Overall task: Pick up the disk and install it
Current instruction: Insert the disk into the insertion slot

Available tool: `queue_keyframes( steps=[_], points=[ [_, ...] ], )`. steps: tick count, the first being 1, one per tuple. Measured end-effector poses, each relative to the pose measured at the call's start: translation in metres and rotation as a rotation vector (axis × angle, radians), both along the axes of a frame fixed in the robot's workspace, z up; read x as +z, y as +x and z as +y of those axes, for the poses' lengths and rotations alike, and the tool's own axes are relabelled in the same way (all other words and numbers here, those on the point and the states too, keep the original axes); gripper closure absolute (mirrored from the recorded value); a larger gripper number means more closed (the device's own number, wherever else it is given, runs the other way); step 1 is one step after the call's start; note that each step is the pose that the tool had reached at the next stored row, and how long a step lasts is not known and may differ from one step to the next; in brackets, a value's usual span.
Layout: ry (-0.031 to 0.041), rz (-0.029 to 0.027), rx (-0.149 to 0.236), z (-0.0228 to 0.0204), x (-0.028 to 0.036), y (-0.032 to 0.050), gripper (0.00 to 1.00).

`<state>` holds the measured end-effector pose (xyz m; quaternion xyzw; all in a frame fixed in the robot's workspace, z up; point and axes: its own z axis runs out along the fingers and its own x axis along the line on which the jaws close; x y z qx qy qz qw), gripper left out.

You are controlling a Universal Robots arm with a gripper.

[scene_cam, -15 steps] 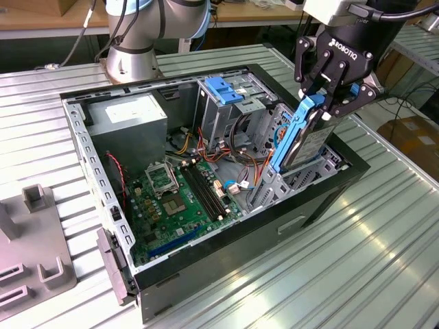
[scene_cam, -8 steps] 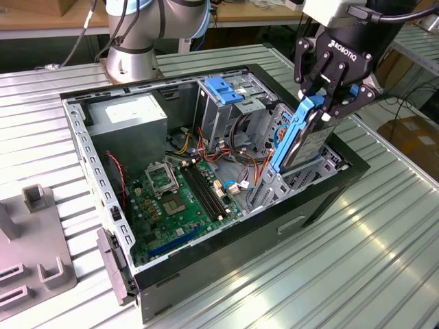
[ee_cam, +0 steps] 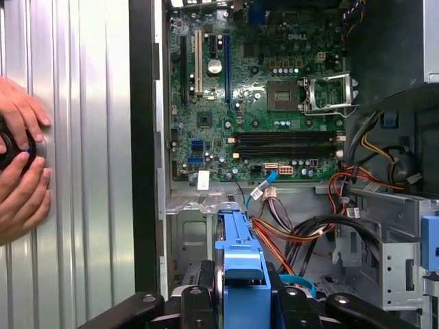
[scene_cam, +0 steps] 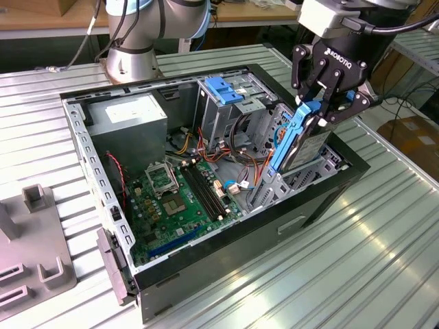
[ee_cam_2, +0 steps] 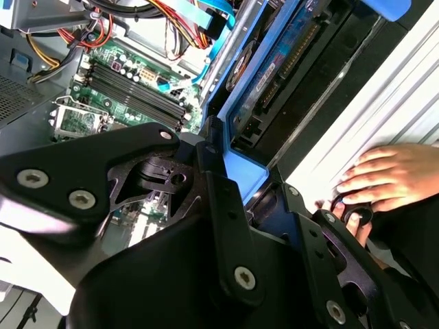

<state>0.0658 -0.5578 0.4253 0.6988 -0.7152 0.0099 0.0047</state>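
Disk (scene_cam: 302,140) is up on edge in the exterior view, tilted a bit, over the corner of the open computer case (scene_cam: 226,233) on that view's right. The jaws are clamped shut on the top end of its bright blue frame, so you've got it gripped, not just resting. The lower end looks like it's down at the mouth of the drive bay (scene_cam: 271,188), with most of the drive standing above the case rim, so I'd say pickup is done and you're in the middle of the install. In the first wrist view the blue frame (ee_cam: 240,274) lines up pretty well with the slot, with the motherboard (ee_cam: 260,103) beyond it. Seating it calls for keeping the frame square to the bay rails and pushing straight along them, since the orange and red cables (ee_cam: 302,233) sit just beside the path. Heads up: a person's hand (ee_cam_2: 391,177) rests on the tabletop (scene_cam: 357,260) near the case.
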Motion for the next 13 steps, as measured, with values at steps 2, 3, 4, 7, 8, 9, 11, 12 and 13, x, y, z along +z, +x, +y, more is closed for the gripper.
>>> queue_keyframes(
  steps=[2,3,4,7,8,9,11,12,13],
  points=[
    [0.0,0.0,0.0,0.0,-0.0021,0.0,0.63],
    [0.0001,0.0,0.0,0.0,-0.0031,0.0,0.63],
    [0.0001,0.0,0.0,0.0,-0.0037,0.0,0.63],
    [0.0,0.0001,0.0,0.0,-0.0058,0.0,0.63],
    [0.0,0.0,0.0,0.0,-0.0066,0.0,0.63],
    [0.0001,0.0,0.0,0.0,-0.0079,0.0,0.63],
    [0.0001,0.0,0.0,0.0,-0.0099,0.0,0.63],
    [0.0,0.0001,0.0,0.0,-0.0106,0.0,0.63],
    [0.0001,0.0,0.0,0.0,-0.0119,0.0,0.63]
  ],
)
